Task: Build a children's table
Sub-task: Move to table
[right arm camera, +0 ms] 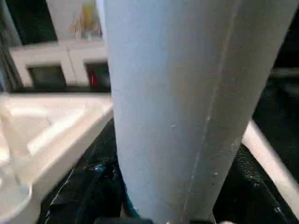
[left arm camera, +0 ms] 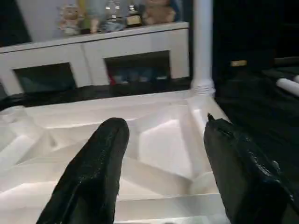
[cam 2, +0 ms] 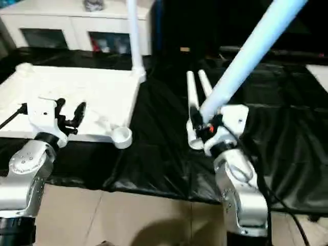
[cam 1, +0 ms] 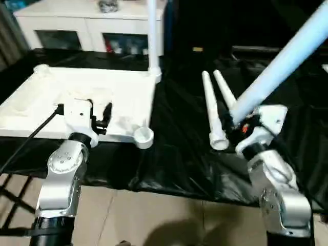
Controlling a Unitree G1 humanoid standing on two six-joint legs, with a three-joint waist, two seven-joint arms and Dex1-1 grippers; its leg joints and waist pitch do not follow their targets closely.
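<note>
Nearest the camera, the right gripper [cam 2: 207, 125] is clamped on the thick end of a white leg [cam 1: 287, 61], which slants up and away toward the far right, clear of the black-covered worktop [cam 1: 174, 159]. Across from it, the left gripper [cam 1: 100, 117] hovers over the near edge of the tabletop [cam 1: 123, 97] with its two black fingers [left arm camera: 93, 172] spread apart and nothing between them.

The tabletop lies ribbed side up on the left part of the worktop (its raised ribs cross under the left gripper in the left wrist view). Its near right corner socket [cam 1: 143, 136] is open. Just right of the middle of the worktop, two more legs [cam 1: 215, 110] lie side by side, nearly touching, their wide ends toward the near edge and their tips pointing away.

At the tabletop's far right corner, a fourth leg [cam 1: 152, 36] stands upright in its socket. Beyond the worktop's far edge stands a white cabinet [cam 1: 87, 25] with glass doors and small figures on top.
</note>
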